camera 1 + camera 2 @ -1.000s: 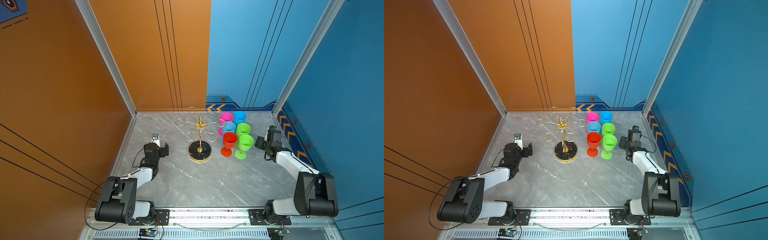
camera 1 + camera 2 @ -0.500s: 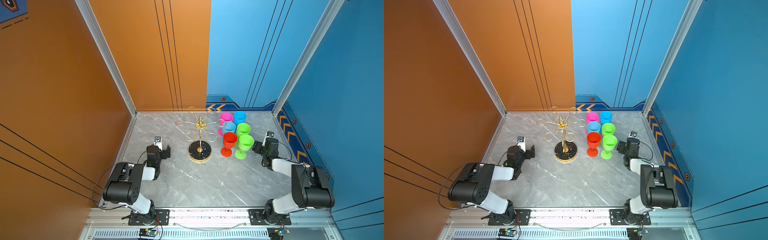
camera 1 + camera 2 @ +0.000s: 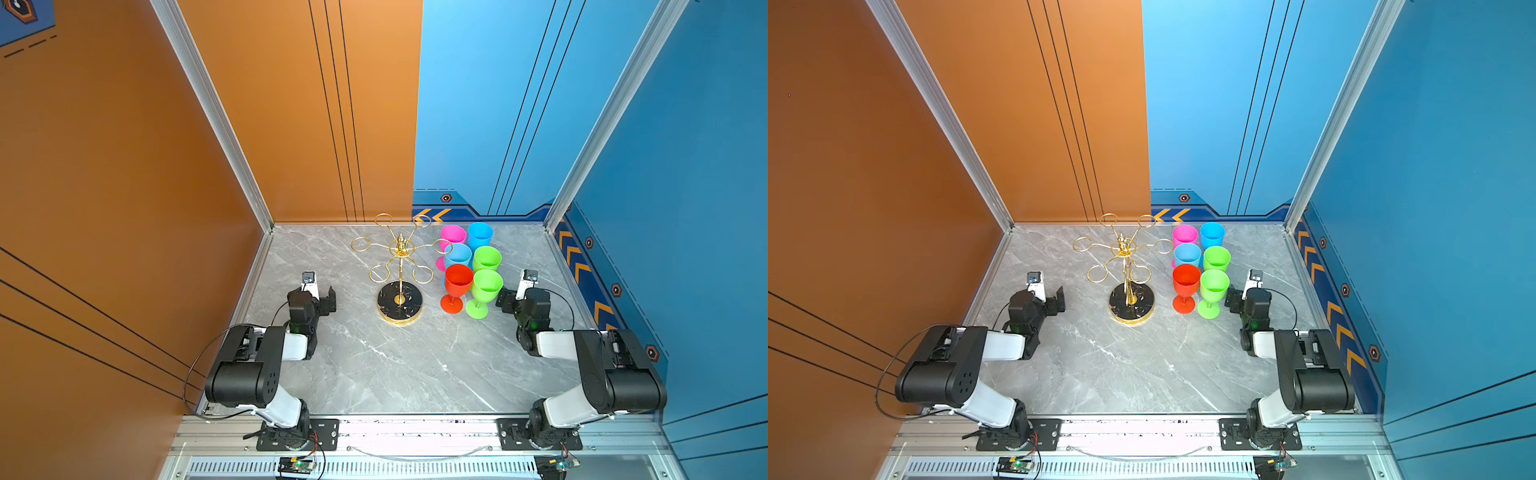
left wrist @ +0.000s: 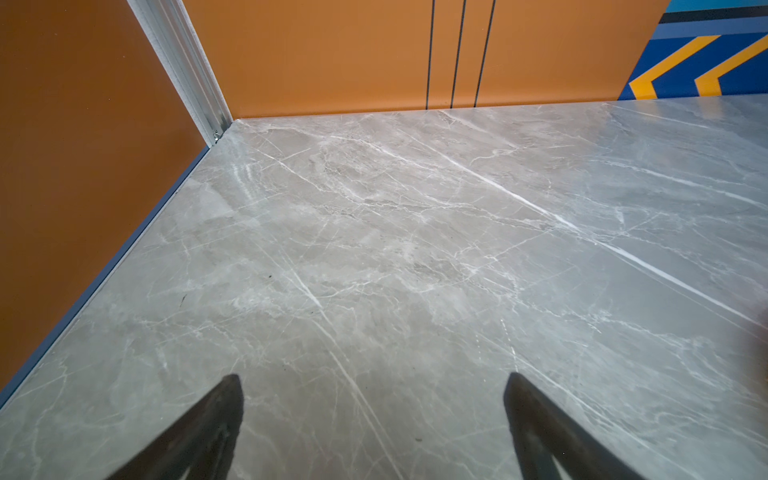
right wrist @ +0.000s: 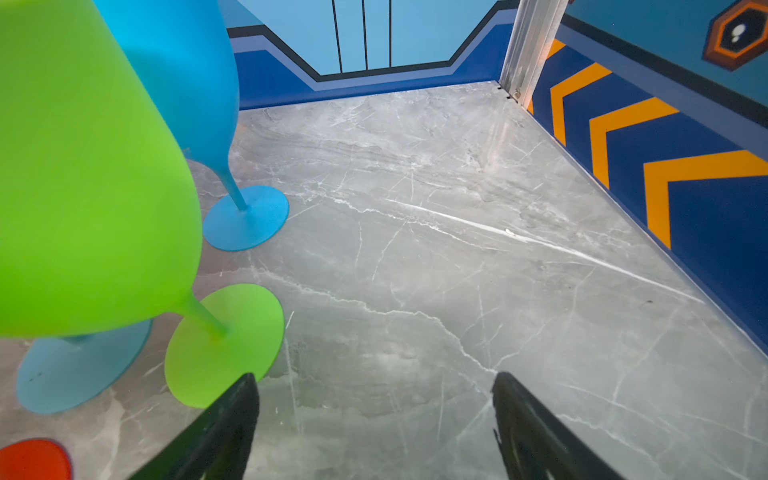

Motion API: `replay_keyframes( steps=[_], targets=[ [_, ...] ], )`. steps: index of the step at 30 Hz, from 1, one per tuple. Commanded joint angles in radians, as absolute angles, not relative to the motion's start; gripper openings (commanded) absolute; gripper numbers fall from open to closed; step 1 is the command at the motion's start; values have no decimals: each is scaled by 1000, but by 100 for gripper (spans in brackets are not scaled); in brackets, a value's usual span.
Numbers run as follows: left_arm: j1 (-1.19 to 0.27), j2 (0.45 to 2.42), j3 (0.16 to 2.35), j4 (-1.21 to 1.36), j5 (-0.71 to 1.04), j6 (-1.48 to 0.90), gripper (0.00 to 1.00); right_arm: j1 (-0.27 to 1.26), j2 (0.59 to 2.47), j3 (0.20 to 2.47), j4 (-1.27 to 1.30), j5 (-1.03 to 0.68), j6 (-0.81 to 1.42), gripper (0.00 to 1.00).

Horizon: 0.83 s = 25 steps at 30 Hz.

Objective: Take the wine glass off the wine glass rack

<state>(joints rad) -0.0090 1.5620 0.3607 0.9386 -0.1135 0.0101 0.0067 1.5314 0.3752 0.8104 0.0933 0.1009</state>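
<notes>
The gold wire wine glass rack stands on its round black base near the table's middle, and its loop arms carry nothing. Right of it, several coloured wine glasses stand upright in a tight group, with a red one and a green one in front. My left gripper is open over bare marble, left of the rack. My right gripper is open and empty. One of its fingers lies by the foot of a green wine glass.
Orange walls close the left and back left, blue walls the back right and right. In the right wrist view a blue glass stands behind the green one, with another blue foot and a red foot beside it.
Both grippers have come down a little and now sit low near the table. The rack has not moved, but the front green glass has shifted slightly left.
</notes>
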Motion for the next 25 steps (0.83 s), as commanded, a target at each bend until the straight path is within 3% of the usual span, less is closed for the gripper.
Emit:
replay_keyframes(
  steps=[1,4,25],
  targets=[
    [2,1565,374,937,-86,-14,98,7,1545,364,922,111,83,90],
    [4,1566,373,937,-81,-17,98,12,1544,368,912,123,81,100],
    [5,1565,372,937,-81,-16,98,32,1546,373,908,131,57,100]
  ],
)
